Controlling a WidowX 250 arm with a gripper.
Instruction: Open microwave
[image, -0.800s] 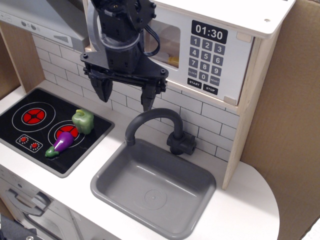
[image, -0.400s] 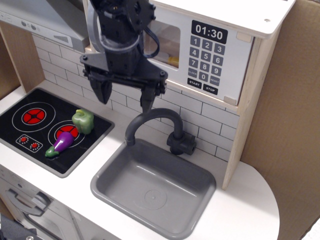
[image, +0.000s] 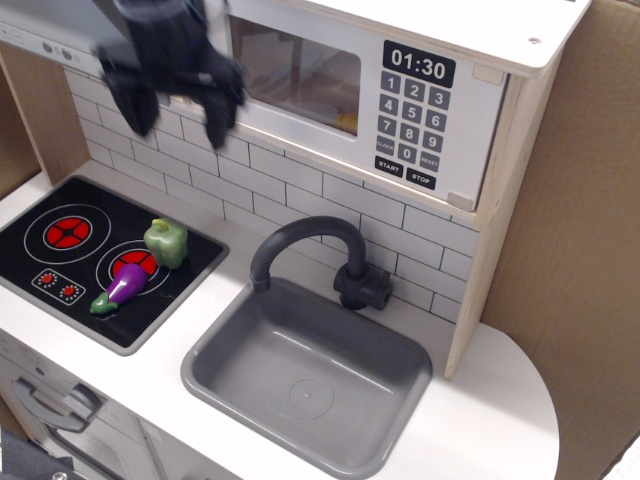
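Observation:
The microwave (image: 400, 90) sits at the top, in a pale wood casing. It has a white door with a clear window (image: 300, 72), a black keypad (image: 408, 130) and a clock reading 01:30. The door looks shut. My black gripper (image: 178, 122) is motion-blurred in front of the door's left end, over the tiled wall. Its two fingers (image: 131, 105) hang down, spread apart and empty. The gripper body covers the left edge of the door, so I cannot make out the handle.
A grey range hood (image: 50, 30) is at the top left. A black hob (image: 95, 255) carries a green pepper (image: 166, 242) and a purple eggplant (image: 124, 287). A grey sink (image: 210, 360) with a dark faucet (image: 300, 240) lies below. A cardboard wall (image: 575, 250) stands on the right.
My gripper has swung up and to the left, from above the faucet to the microwave door's left end. It stays open. Nothing else moved.

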